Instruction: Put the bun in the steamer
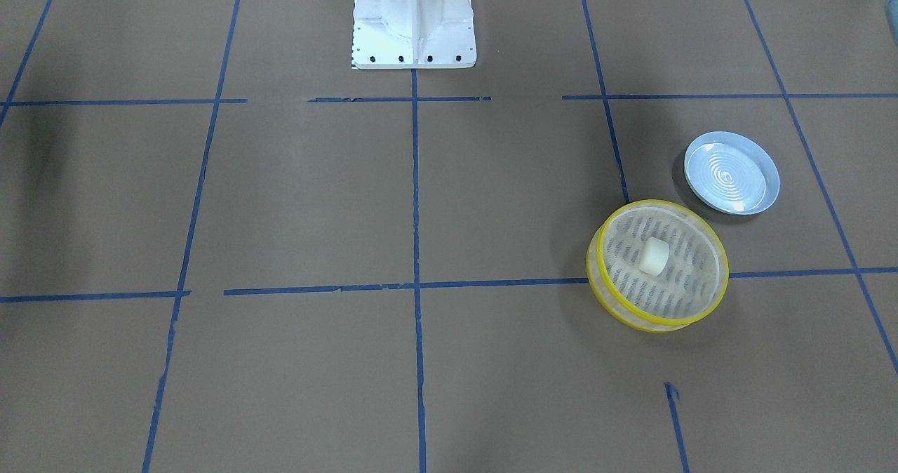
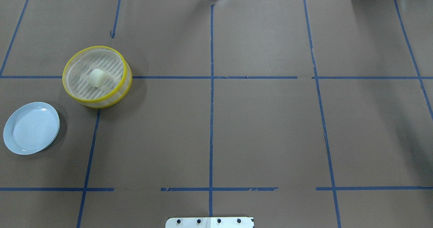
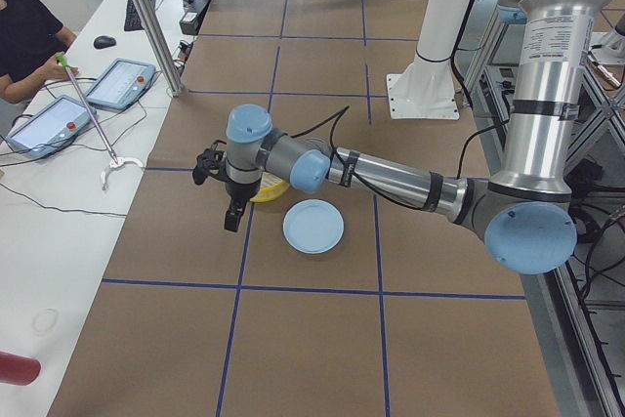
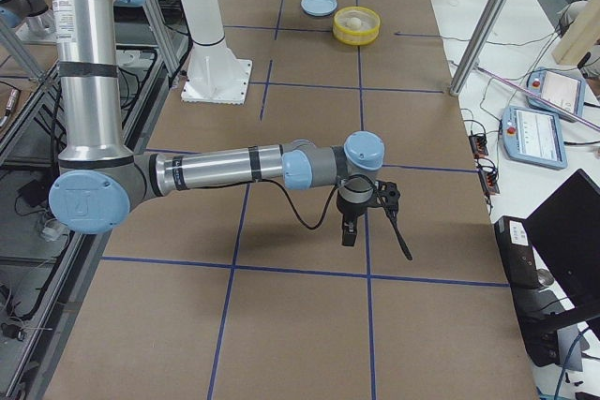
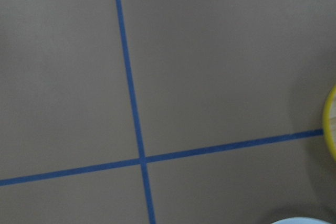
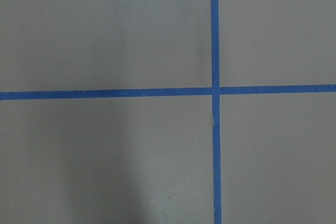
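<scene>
The cream-white bun (image 1: 654, 256) lies on the slatted floor of the yellow-rimmed steamer (image 1: 595, 276), near its middle. The overhead view shows the same: bun (image 2: 97, 77) inside the steamer (image 2: 65, 79) at the table's left. My left gripper (image 3: 231, 217) hangs above the table beside the steamer, which the arm partly hides in the exterior left view; it is open. My right gripper (image 4: 349, 231) hovers over bare table far from the steamer (image 4: 357, 25); it is open too.
An empty pale blue plate (image 2: 31, 128) lies next to the steamer, also in the front view (image 1: 732, 172). The robot's white base (image 1: 414, 24) stands at the table's edge. An operator and tablets are at the side table in the exterior left view.
</scene>
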You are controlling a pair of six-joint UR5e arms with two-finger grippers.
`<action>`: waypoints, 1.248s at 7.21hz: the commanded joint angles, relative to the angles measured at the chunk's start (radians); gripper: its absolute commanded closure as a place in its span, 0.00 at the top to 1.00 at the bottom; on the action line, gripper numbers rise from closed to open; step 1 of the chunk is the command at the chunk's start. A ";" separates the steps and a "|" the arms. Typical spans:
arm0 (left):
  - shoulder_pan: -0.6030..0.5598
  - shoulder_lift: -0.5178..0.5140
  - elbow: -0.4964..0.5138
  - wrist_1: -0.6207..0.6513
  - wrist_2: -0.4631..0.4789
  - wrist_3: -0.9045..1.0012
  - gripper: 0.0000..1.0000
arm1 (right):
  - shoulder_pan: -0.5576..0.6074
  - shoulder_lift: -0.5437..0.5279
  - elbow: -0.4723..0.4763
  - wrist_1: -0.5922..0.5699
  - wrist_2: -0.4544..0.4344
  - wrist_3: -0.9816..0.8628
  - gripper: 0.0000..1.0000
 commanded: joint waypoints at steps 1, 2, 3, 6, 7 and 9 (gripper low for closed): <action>-0.016 0.070 0.009 0.006 -0.009 0.138 1.00 | 0.000 0.000 0.000 0.000 0.000 0.000 1.00; -0.032 0.071 0.009 0.050 -0.010 0.139 1.00 | 0.000 0.000 0.000 0.000 0.000 0.000 1.00; -0.056 0.055 0.001 0.139 -0.051 0.142 1.00 | 0.000 0.000 0.000 0.000 0.000 0.000 1.00; -0.107 0.055 -0.032 0.207 -0.091 0.147 1.00 | -0.001 0.000 0.000 0.000 0.000 0.000 1.00; -0.110 0.058 -0.039 0.207 -0.091 0.147 1.00 | 0.000 0.000 0.000 0.000 0.000 0.000 1.00; -0.134 0.057 -0.037 0.205 -0.091 0.147 1.00 | 0.000 0.000 0.000 0.000 0.000 0.000 1.00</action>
